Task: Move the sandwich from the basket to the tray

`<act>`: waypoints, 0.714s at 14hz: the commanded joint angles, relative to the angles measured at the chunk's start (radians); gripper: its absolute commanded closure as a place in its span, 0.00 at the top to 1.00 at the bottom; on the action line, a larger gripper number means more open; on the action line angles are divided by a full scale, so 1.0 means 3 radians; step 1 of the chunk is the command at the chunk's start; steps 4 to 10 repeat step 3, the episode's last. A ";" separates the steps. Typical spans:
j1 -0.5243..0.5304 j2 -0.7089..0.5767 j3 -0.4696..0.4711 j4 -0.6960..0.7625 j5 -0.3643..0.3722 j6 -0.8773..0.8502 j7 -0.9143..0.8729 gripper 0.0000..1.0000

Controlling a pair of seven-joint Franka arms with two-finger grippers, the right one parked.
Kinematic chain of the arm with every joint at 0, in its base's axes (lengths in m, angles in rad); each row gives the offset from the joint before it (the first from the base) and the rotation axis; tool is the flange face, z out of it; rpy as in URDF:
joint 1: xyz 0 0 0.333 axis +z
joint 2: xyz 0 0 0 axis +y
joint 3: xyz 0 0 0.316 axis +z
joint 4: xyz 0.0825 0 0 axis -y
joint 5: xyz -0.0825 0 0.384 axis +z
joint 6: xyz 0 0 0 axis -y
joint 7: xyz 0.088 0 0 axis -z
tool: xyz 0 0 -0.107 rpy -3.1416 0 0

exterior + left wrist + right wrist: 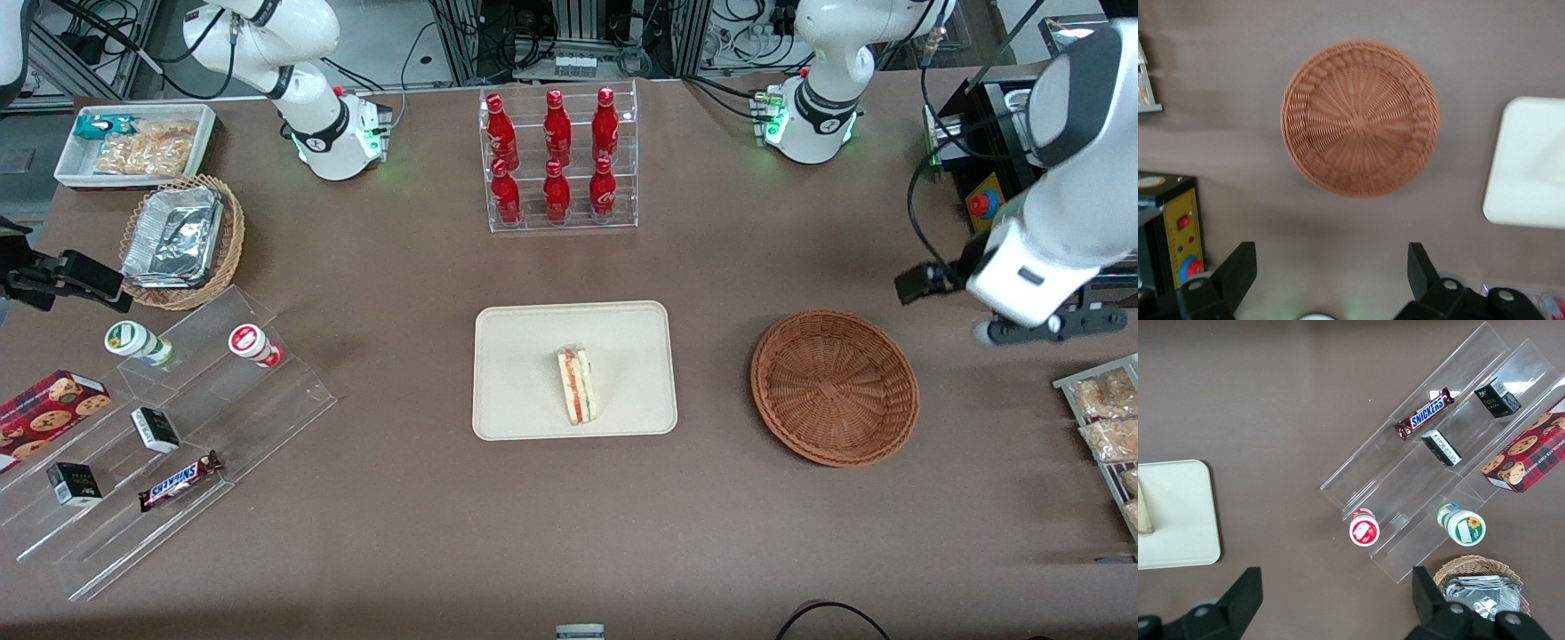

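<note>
Resting on tray point(533, 418), sandwich point(576, 385), wrist-view-only open hand point(1331, 273) seemingly above table

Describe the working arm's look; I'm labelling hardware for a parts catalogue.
The left arm has glossy white shells with a dark grey joint band and black cables. Its pincer, above the table beside the basket, has black wedge-shaped fingers on a black body with silver screws.

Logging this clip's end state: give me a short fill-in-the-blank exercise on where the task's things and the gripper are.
1. The sandwich lies on the ____.
2. The basket holds ____.
3. The tray lies nearer the front camera than the rack of red ____.
4. The gripper, its jaws ____, hangs above the bare table beside the basket.

Missing words: tray; nothing; bottles; open
</note>
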 commanded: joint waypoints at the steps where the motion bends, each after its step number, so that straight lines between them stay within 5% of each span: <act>1: -0.0009 -0.0220 -0.0031 -0.0161 -0.0067 -0.0063 0.0060 1.00; 10: -0.0014 -0.0220 -0.0031 -0.0171 -0.0062 -0.0058 0.0075 1.00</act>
